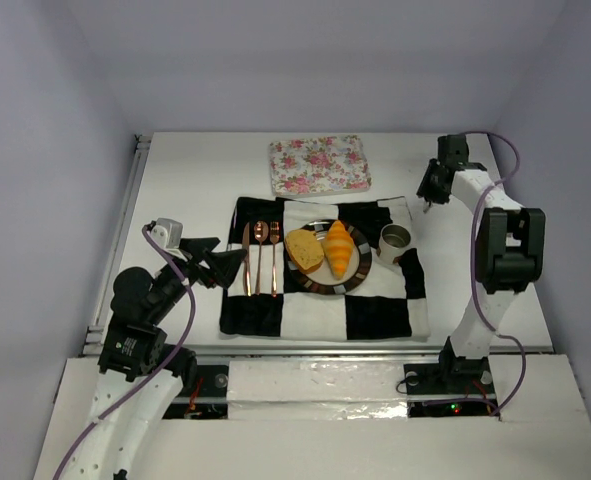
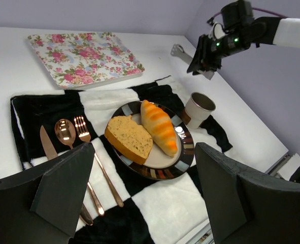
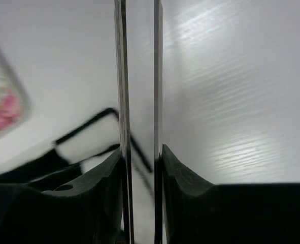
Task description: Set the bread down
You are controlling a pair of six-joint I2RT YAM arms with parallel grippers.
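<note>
Bread point(image 1: 322, 249) on plate point(image 1: 358, 281) (no writing)

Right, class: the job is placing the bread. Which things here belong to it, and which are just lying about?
Belongs to the job:
bread slice
croissant
striped plate they lie on

Just lying about:
knife, spoon and fork
cup
floral tray
checked cloth

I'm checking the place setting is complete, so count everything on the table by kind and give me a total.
Bread pieces: 2 (slice, croissant)
Cutlery: 3 (knife, spoon, fork)
Plate: 1
Cup: 1
Checkered cloth: 1
Floral tray: 1
Total: 9
</note>
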